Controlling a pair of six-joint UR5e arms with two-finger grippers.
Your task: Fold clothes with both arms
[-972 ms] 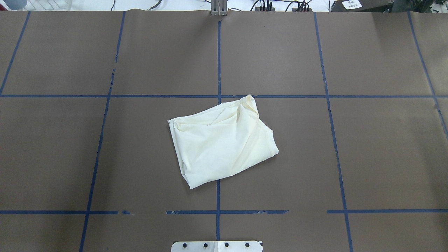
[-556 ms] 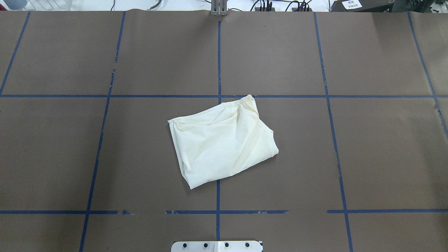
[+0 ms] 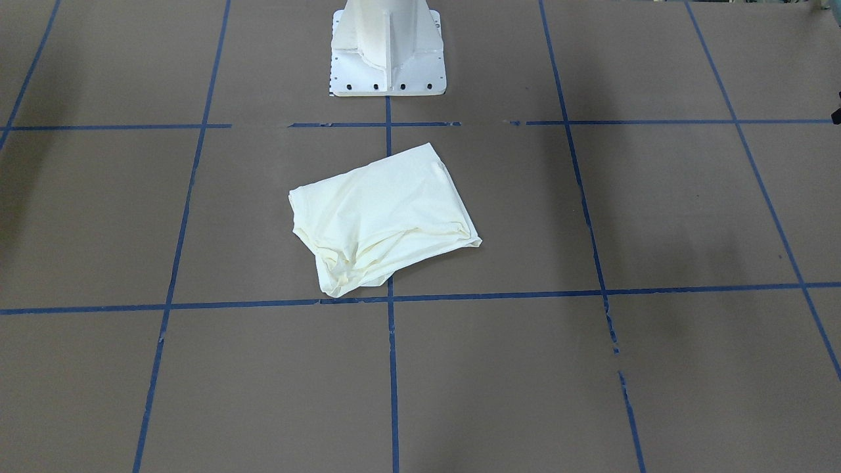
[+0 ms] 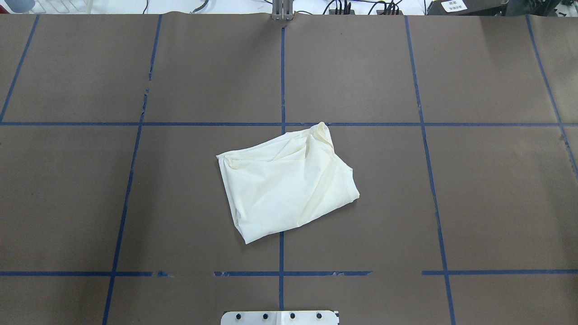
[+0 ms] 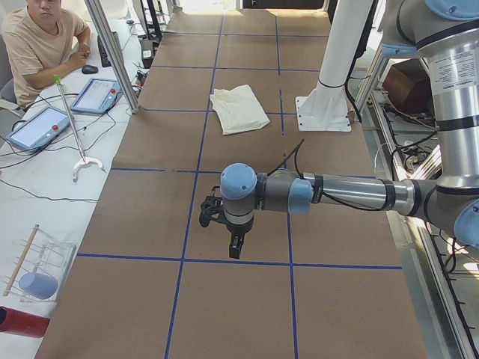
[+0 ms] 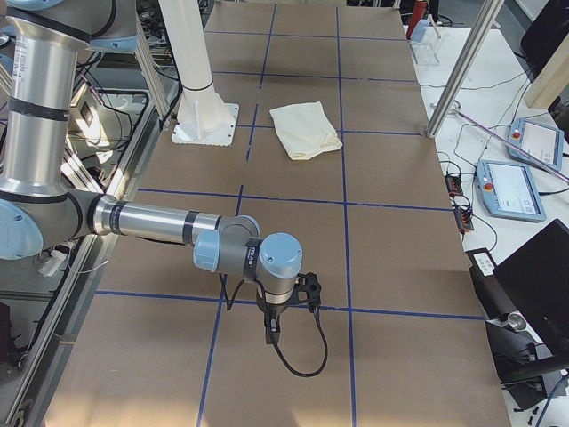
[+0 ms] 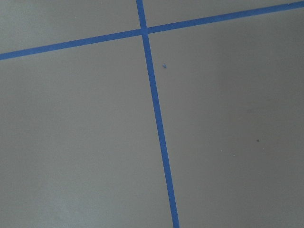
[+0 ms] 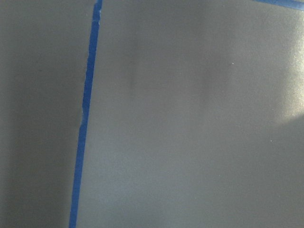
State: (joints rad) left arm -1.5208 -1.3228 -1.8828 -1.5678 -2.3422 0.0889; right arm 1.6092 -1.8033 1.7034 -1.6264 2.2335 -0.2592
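Observation:
The cream-white T-shirt [image 4: 286,185] lies folded into a rumpled, tilted rectangle at the table's middle, plain side up; the print is hidden. It also shows in the front-facing view [image 3: 381,220], the left view [image 5: 239,108] and the right view [image 6: 305,129]. Both grippers are far from it, toward the table's ends. The left gripper [image 5: 233,247] points down over bare table. The right gripper [image 6: 271,334] points down near a blue tape line. They show only in the side views, so I cannot tell whether they are open or shut. Both wrist views show only brown table and blue tape.
The white pedestal base [image 3: 387,52] stands at the robot's edge behind the shirt. Blue tape lines [image 4: 282,76] grid the brown table. An operator [image 5: 41,45] sits beyond the far edge with tablets [image 5: 97,96]. Metal posts [image 6: 458,76] stand at that edge.

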